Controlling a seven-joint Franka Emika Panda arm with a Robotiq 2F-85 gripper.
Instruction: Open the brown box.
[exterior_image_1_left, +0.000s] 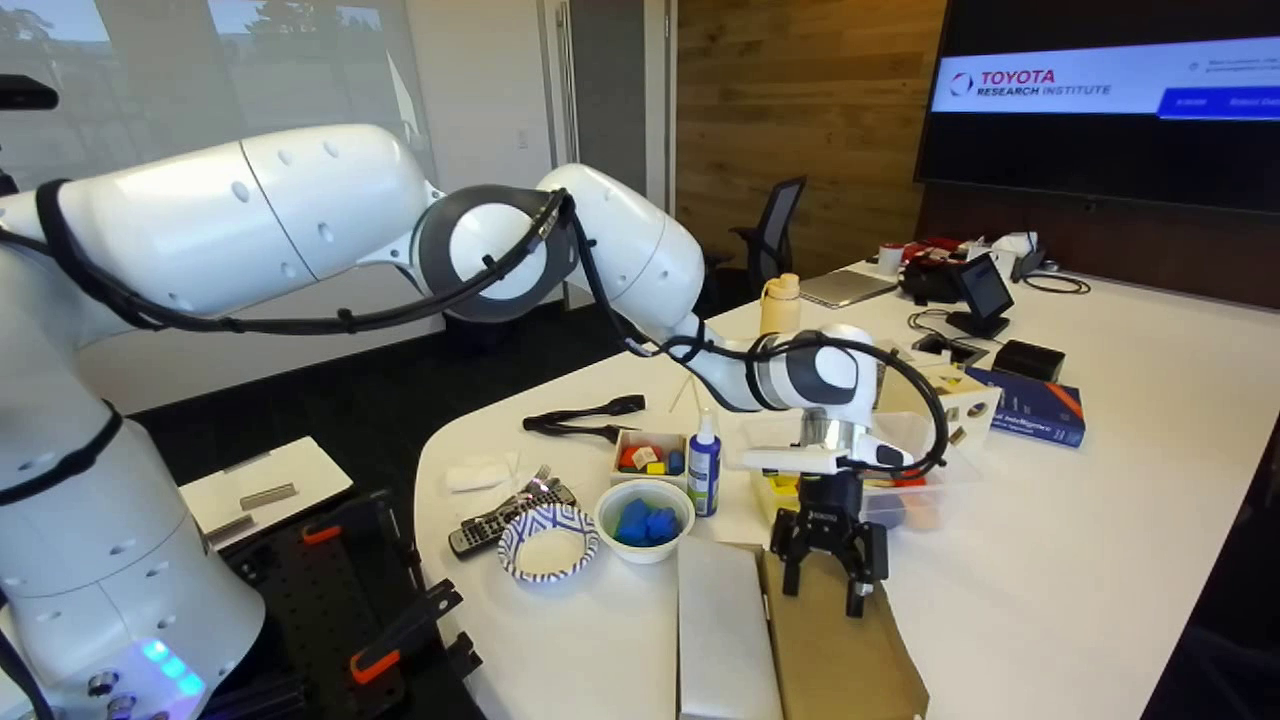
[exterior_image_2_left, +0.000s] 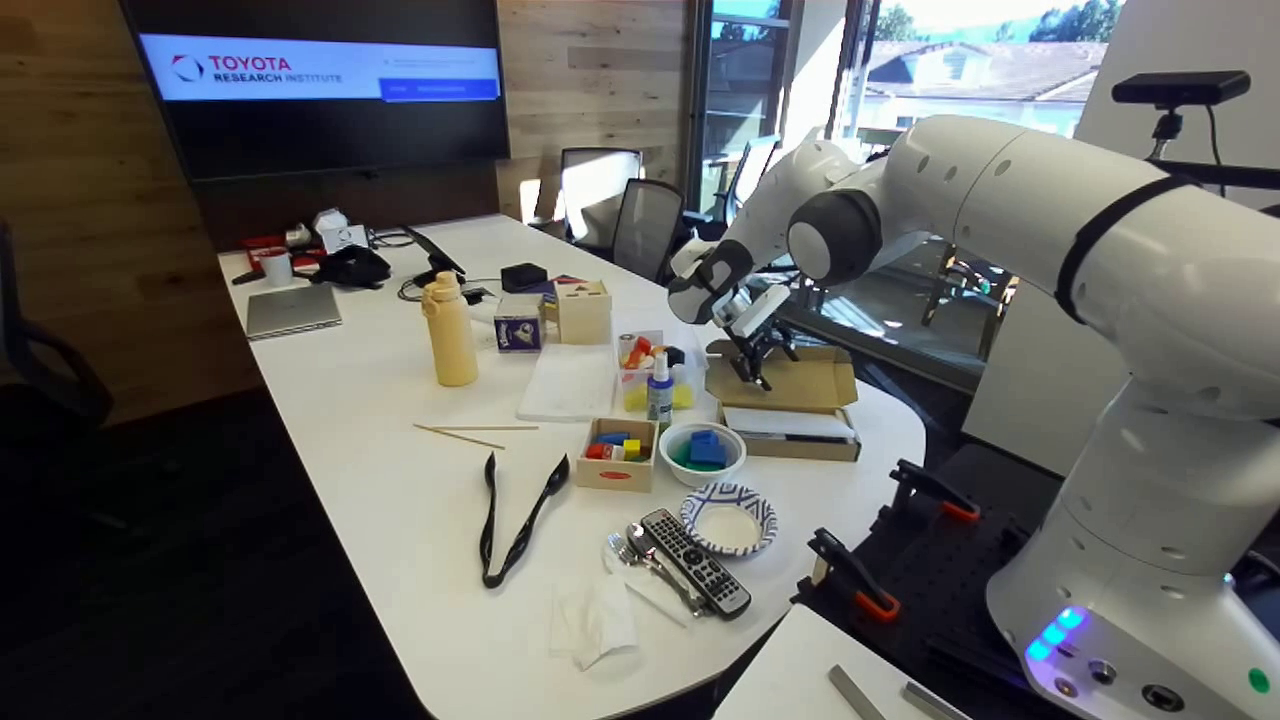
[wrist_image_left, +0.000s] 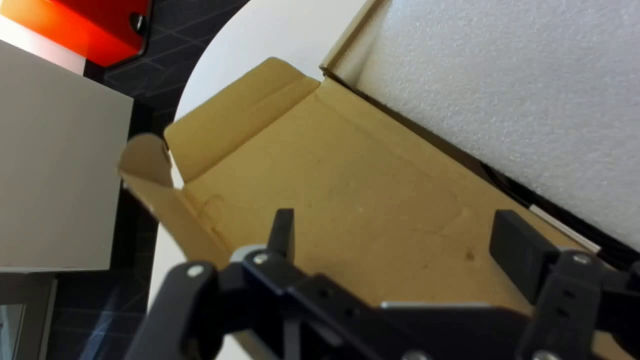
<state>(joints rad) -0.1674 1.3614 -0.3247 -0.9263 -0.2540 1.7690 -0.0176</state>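
Observation:
The brown box (exterior_image_1_left: 845, 660) stands open on the table, and its lid is folded back flat beside the base. The lid (exterior_image_2_left: 815, 385) and the base's front wall (exterior_image_2_left: 790, 447) also show in an exterior view. A white foam sheet (exterior_image_1_left: 728, 620) lies in the base. In the wrist view the lid's bare inner face (wrist_image_left: 345, 170) and its side flaps fill the middle, with the foam (wrist_image_left: 510, 75) at upper right. My gripper (exterior_image_1_left: 824, 592) is open and empty above the lid. Its fingers are wide apart in the wrist view (wrist_image_left: 395, 237). Whether the fingertips touch the cardboard, I cannot tell.
A white bowl (exterior_image_1_left: 606, 530) with blue pieces, a patterned bowl (exterior_image_1_left: 548, 573) and a blue spray bottle (exterior_image_1_left: 704, 470) stand beside the box. A clear bin (exterior_image_2_left: 688, 385) of toys is close behind the gripper. The table's rounded edge (wrist_image_left: 200, 80) is near the lid.

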